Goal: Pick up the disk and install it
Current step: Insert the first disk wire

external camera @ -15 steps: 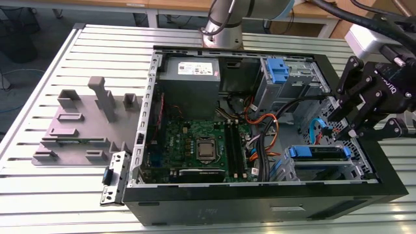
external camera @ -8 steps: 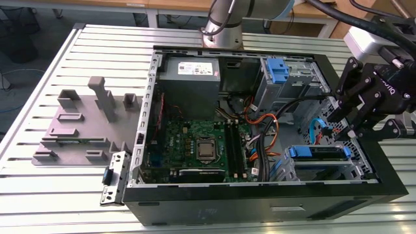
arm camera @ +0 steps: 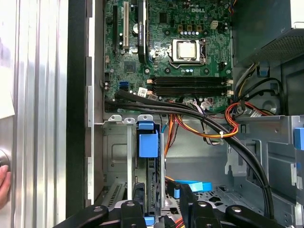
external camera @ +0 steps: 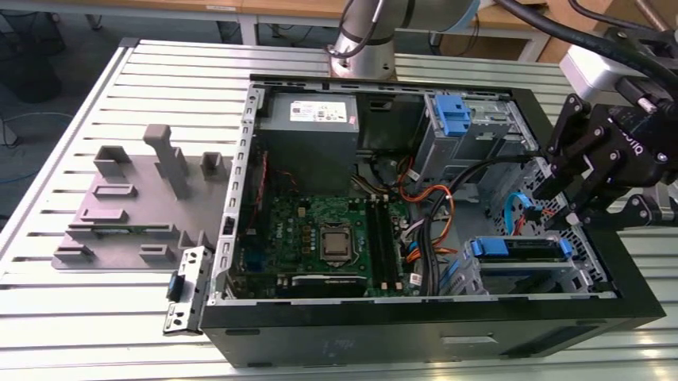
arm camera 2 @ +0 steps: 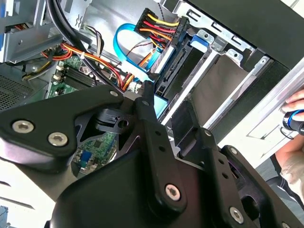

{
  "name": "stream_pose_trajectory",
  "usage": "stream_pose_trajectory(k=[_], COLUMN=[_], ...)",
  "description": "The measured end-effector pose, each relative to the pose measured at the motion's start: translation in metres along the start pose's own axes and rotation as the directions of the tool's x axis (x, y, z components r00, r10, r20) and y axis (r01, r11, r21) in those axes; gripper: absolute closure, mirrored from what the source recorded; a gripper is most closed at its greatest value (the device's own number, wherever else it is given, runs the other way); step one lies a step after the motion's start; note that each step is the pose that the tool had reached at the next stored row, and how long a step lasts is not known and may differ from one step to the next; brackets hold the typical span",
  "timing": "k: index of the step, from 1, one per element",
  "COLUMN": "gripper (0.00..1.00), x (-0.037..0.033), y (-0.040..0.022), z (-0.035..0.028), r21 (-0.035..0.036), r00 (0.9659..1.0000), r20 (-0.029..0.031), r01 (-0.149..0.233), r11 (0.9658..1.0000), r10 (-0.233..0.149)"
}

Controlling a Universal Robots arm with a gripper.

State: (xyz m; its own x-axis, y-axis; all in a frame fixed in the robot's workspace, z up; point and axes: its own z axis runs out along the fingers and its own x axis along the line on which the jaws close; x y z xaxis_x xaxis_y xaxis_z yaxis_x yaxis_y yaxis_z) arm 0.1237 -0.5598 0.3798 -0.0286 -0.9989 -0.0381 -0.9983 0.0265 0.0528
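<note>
The disk (external camera: 516,248) lies flat in the lower drive bay at the front right corner of the open computer case (external camera: 424,329), its blue side rails showing. In the first wrist view the disk (arm camera: 153,175) appears edge-on in its metal cage under a blue rail tab (arm camera: 147,145). My black gripper (external camera: 564,202) hovers above the case's right wall, up and to the exterior view's right of the disk. Its fingers (arm camera: 138,197) stand apart on either side of the disk's line, and the gripper (arm camera: 161,202) is open with nothing held.
The grey power-supply box (external camera: 310,119) and an upright blue latch piece (external camera: 450,119) sit at the case's back. The motherboard (external camera: 317,238) and orange and black cables (external camera: 434,198) fill the middle. A grey fixture plate (external camera: 127,206) lies at the exterior view's left. A person's hand (arm camera 2: 294,114) is beside the case.
</note>
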Motion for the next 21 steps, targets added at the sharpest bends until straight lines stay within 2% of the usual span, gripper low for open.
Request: stream_pose_trajectory(k=[7, 21], gripper=[0.58, 0.58], x=[-0.0034, -0.0044], y=[0.0000, -0.0011], z=[0.0018, 0.0191], r21=[0.0000, -0.0001], r00=[1.0000, 1.0000], r20=[0.0005, 0.0015], r01=[0.000, 0.000], r11=[1.0000, 1.0000], r10=[0.000, 0.000])
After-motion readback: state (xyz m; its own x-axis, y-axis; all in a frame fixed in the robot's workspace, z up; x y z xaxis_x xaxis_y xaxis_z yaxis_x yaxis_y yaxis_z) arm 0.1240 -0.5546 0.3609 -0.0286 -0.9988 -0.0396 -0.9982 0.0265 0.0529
